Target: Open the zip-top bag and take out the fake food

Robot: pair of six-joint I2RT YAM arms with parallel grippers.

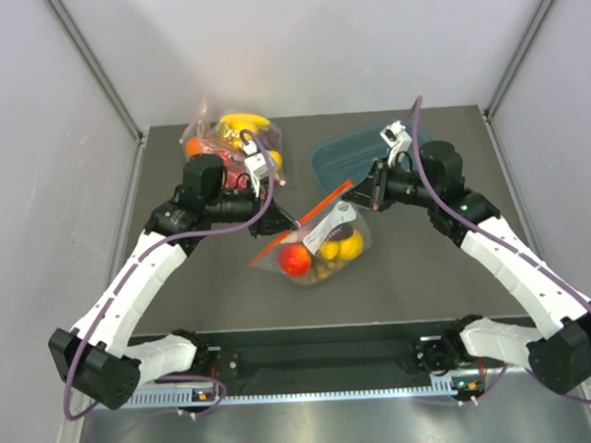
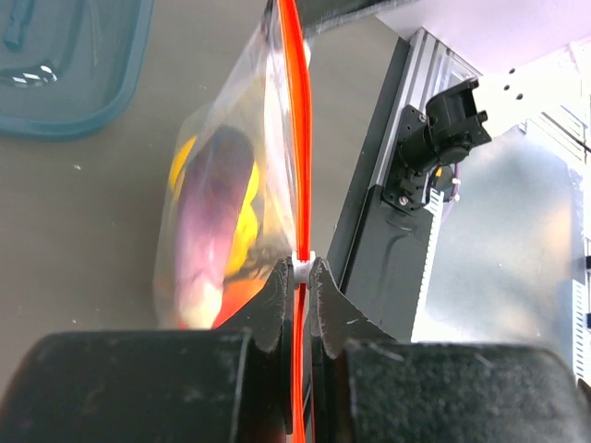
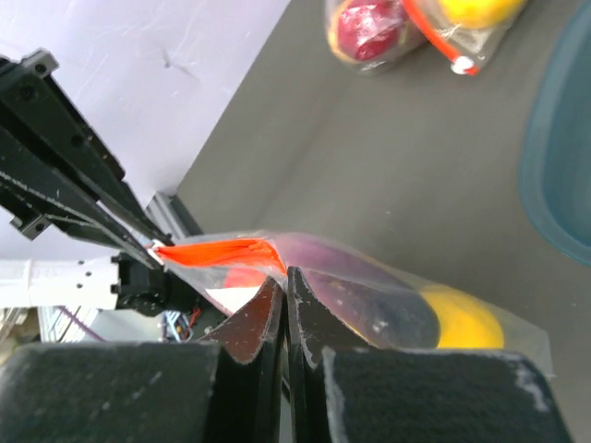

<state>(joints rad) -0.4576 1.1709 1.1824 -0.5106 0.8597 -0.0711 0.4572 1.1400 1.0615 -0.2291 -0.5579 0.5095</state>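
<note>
Dark grey table (image 1: 425,275) takes up most of the top view, with a teal tub (image 1: 346,153) at the back right and a second clear bag of fruit (image 1: 235,136) at the back left. The zip-top bag (image 1: 321,242) sits mid-table, strung between both arms, with its red-orange zip strip (image 1: 302,221) running diagonally. Some of the fake food is inside it, including purple eggplant (image 2: 212,212), yellow lemon (image 1: 348,246), red tomato (image 1: 294,260). The left gripper (image 2: 302,268) is pinched tight on the zip strip, right at a small white slider. The right gripper (image 3: 284,277) is clamped on the bag's plastic just by the strip's other end.
</note>
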